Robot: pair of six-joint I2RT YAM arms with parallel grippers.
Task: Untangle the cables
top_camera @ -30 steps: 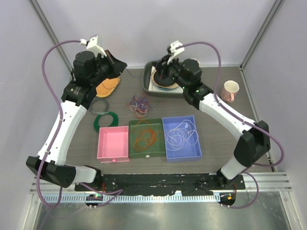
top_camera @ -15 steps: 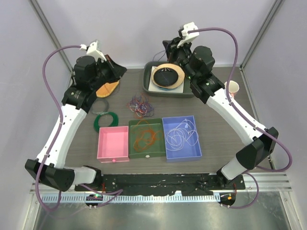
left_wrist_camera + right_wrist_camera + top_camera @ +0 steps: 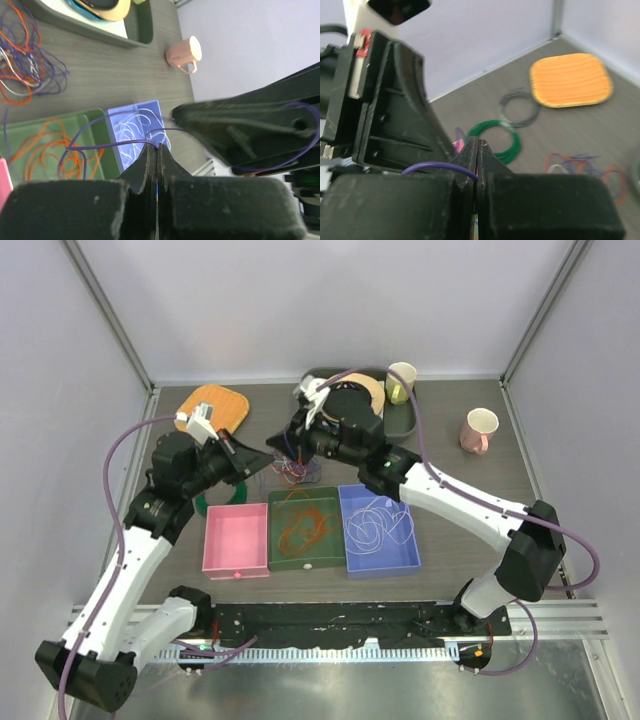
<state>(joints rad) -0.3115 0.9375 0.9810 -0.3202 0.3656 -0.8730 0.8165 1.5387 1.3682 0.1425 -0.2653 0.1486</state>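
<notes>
The cables lie in a tangle [image 3: 294, 469] of orange, dark purple and white strands on the table behind the bins; the same tangle [image 3: 26, 75] fills the upper left of the left wrist view. A dark purple cable [image 3: 107, 145] hangs in the air, free of it. My left gripper [image 3: 262, 454] is shut on this strand at its tips [image 3: 157, 146]. My right gripper [image 3: 280, 443] faces it almost tip to tip and is shut on a purple strand [image 3: 440, 168] at its own tips [image 3: 477, 143]. Both hang well above the tangle's left side.
Three bins stand in a row: pink [image 3: 236, 538], green [image 3: 278, 558] holding orange cable, blue [image 3: 412, 550] holding white cable. A green coil [image 3: 501, 134], a dark grey coil [image 3: 520, 107] and an orange board [image 3: 213, 407] lie left. A tray [image 3: 404, 423] and two cups [image 3: 401, 382] [image 3: 479, 430] sit behind.
Both arms have swung in from the back, the left from over the orange board and the right from over the tray, and now meet above the tangle with purple strand pinched.
</notes>
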